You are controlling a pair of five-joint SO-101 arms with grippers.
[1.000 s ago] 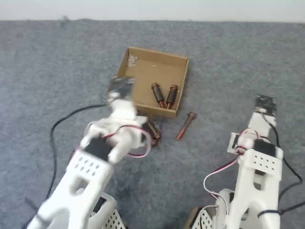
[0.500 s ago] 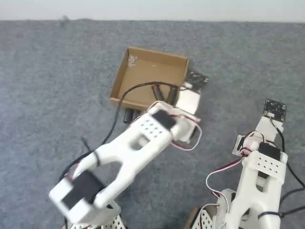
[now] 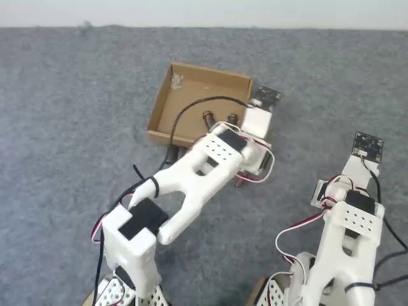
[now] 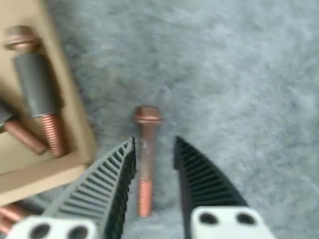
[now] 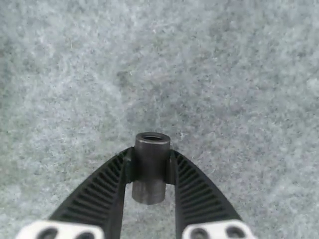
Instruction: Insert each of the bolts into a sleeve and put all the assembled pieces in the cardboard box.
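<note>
Left gripper [image 4: 153,145] fingers apart with the loose bolt [image 4: 144,169] lying between them on the carpet [image 4: 239,74] just beside the cardboard box [image 4: 75,124], right gripper [image 5: 150,154] clamped on a dark sleeve [image 5: 149,174].

Nothing legible here: no words, numbers, labels or signs can be read on any surface. One small pale mark [image 3: 176,80] sits in the far left corner of the cardboard box [image 3: 210,95], but it is too small to tell whether it is print at all.
</note>
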